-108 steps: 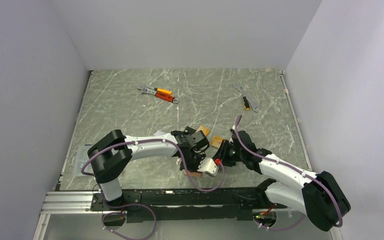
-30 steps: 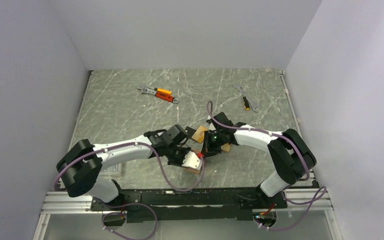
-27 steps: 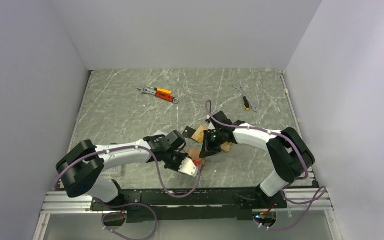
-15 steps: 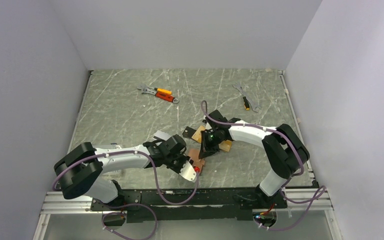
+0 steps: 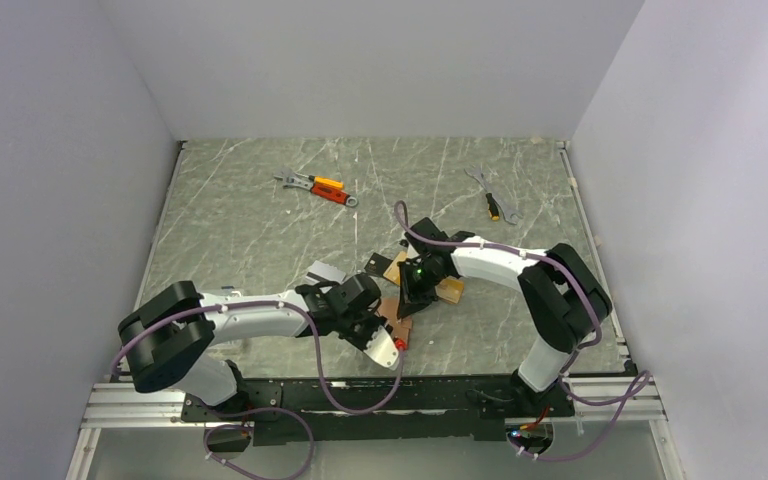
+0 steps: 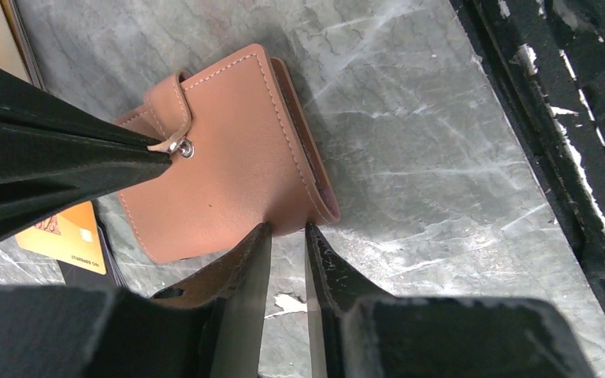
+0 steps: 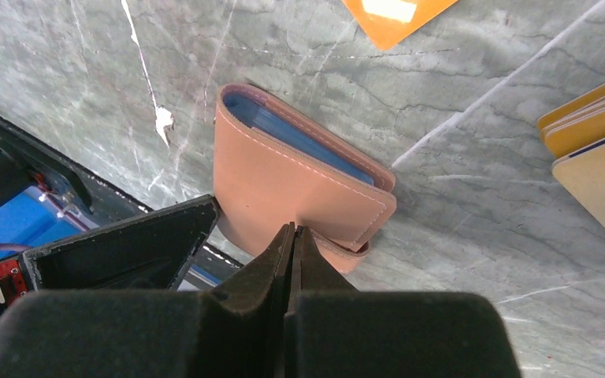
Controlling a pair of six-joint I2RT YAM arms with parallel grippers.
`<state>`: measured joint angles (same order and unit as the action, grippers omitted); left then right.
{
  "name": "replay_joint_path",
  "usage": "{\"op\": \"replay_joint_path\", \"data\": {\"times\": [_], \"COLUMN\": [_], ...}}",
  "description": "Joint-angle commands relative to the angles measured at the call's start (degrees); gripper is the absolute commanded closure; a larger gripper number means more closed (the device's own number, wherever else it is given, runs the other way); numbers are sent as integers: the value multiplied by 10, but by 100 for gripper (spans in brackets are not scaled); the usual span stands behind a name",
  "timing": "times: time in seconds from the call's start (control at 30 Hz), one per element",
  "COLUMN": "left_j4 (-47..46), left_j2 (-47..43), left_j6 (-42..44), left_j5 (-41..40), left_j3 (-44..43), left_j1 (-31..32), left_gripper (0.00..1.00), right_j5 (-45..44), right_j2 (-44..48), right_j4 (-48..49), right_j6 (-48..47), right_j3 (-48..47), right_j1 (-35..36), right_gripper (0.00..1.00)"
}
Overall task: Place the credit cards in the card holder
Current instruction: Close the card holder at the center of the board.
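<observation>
Two grippers meet at the card holder (image 6: 228,165), which lies folded flat on the table (image 6: 425,157), centre-left in the left wrist view and low centre in the top view; the right gripper (image 7: 291,236), fingers pressed together into one wedge, pinches the end of the snap tab (image 6: 180,146), probably to pin the holder down or work the tab loose; the left gripper (image 6: 286,236), jaws narrowly spread and empty, brackets the holder's lower edge, seemingly to catch the cover and fold it open; one orange-gold card (image 6: 59,236) peeks out at lower left just beside the holder; further credit cards (image 7: 591,118) lie at the right wrist view's right edge; whether any card is already inside cannot be told.
</observation>
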<state>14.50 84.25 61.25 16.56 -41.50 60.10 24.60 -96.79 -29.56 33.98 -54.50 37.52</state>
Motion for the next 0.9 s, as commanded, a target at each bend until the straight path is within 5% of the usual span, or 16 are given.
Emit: {"op": "replay_joint_path", "data": {"times": [0.0,0.87], "left_j4": [-3,18], "left_j2": [2,18], "left_j6": [3,6], "left_j5": [1,-6], "left_j3": [-25,-37], "left_j1": [8,15], "left_gripper": [73,77], "right_j5": [-15,-133], "right_j2": [-4,52], "right_j4": [-21,17], "right_j6": [-9,57], "right_j3": [-18,12], "right_j1": [11,40], "right_gripper": [100,100]}}
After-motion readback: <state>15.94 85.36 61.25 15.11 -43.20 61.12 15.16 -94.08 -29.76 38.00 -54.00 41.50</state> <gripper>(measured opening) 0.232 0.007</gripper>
